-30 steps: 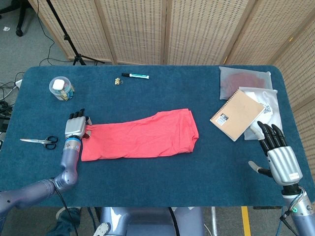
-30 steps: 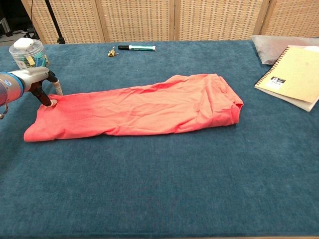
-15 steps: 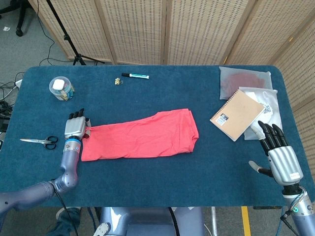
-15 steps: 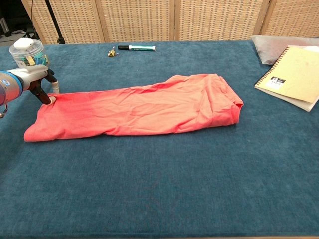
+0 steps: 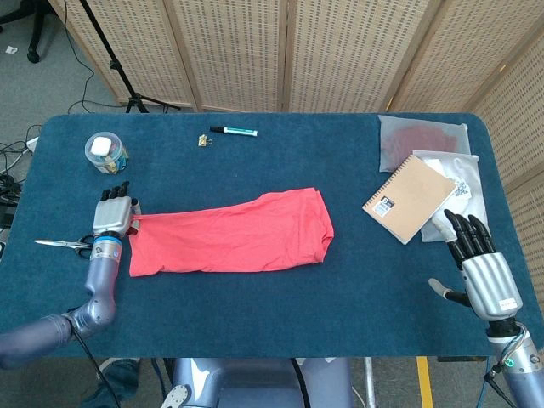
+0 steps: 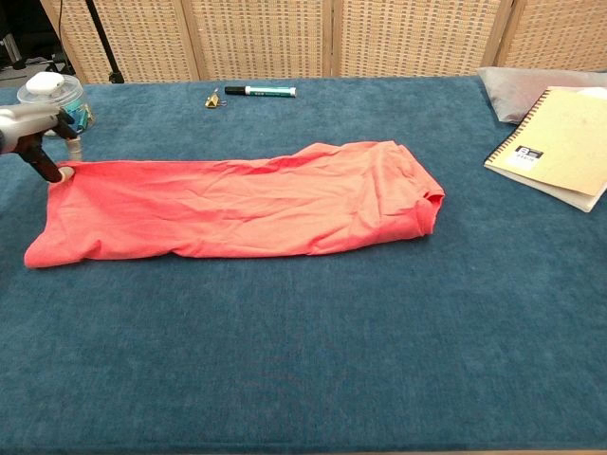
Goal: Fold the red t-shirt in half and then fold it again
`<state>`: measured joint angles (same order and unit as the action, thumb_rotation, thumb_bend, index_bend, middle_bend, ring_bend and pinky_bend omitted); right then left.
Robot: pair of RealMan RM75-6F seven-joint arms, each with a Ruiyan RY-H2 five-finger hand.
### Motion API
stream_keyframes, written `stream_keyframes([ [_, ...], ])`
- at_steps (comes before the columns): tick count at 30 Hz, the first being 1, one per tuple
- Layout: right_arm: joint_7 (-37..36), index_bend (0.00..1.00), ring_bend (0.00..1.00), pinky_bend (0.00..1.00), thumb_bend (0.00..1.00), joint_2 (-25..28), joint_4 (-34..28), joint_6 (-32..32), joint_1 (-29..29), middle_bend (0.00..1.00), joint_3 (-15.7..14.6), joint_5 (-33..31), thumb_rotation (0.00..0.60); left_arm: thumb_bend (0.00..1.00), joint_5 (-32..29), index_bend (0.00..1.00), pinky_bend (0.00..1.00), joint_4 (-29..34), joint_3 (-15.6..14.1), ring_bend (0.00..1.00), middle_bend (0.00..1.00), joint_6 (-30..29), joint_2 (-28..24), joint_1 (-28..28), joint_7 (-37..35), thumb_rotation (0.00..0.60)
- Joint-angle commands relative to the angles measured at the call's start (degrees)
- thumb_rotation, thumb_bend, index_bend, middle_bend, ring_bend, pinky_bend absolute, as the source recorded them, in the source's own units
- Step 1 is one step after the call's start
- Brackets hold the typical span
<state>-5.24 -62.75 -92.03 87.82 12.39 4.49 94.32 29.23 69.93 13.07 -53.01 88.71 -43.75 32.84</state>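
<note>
**While Pinched at One Corner, Stretched Long Across Blue Felt**

Seen at the left of the head view: the silver-and-black left hand (image 5: 113, 217), pinching the upper left corner of the red fabric t-shirt (image 5: 229, 242). Shown again at the upper left of the chest view, with pale fingertips (image 6: 45, 163) closed on that same corner where it meets the cloth.

Laid flat as one long, wrinkled band on the dark blue felt-covered table (image 5: 272, 323), running from the left hand to a rounded, doubled edge right of centre. Slightly narrower at the left end, broader at the right.

Resting at the lower right of the head view, well apart from the shirt: the silver right hand (image 5: 480, 263), black fingers straight and a little spread, thumb out to the side, holding nothing.

Lying just left of the left hand: steel scissors with black handles (image 5: 66, 246). Standing above it, near the table's upper left corner: a clear plastic jar with a white lid (image 5: 105, 153).

Placed along the top edge of the table: a green-and-black marker pen (image 5: 234, 131), with a small brass binder clip (image 5: 203, 139) just beside it.

Grouped at the upper right: a brown spiral-bound notebook (image 5: 408, 198), tilted and overlapping a clear plastic bag (image 5: 463, 183), with a frosted pouch (image 5: 422, 140) above.
</note>
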Motion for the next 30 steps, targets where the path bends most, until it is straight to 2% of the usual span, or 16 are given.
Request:
stream_keyframes([
  [1,0.0,0.0,0.0,0.0,0.0,0.0,-0.1,0.0,0.0,0.0,0.0,0.1,0.6,0.5,1.1,0.78,0.0,1.7,-1.6,0.0,0.0,1.2,-3.2,1.8,-0.5,0.6],
  [11,0.2,0.0,0.0,0.0,0.0,0.0,-0.2,0.1,-0.1,0.0,-0.1,0.6,0.6,0.51,4.8,0.78,0.0,2.1,-5.0,0.0,0.0,6.6,-11.1,6.0,-6.0,0.6],
  [16,0.5,0.0,0.0,0.0,0.0,-0.1,-0.2,0.2,-0.2,0.0,-0.1,0.8,0.6,0.51,7.5,0.78,0.0,-0.2,-7.0,0.0,0.0,10.4,-15.2,9.0,-10.6,0.6],
  [26,0.9,0.0,0.0,0.0,0.0,-0.2,-0.2,-0.1,-0.1,0.0,0.0,0.8,0.6,0.51,11.5,0.78,0.0,-11.8,-7.5,0.0,0.0,15.4,-15.1,12.9,-20.2,0.6],
  [30,1.0,0.0,0.0,0.0,0.0,-0.2,-0.3,-0.2,-0.1,0.0,0.0,0.8,0.6,0.52,12.6,0.78,0.0,-15.3,-6.7,0.0,0.0,17.0,-14.3,13.6,-23.5,0.6],
])
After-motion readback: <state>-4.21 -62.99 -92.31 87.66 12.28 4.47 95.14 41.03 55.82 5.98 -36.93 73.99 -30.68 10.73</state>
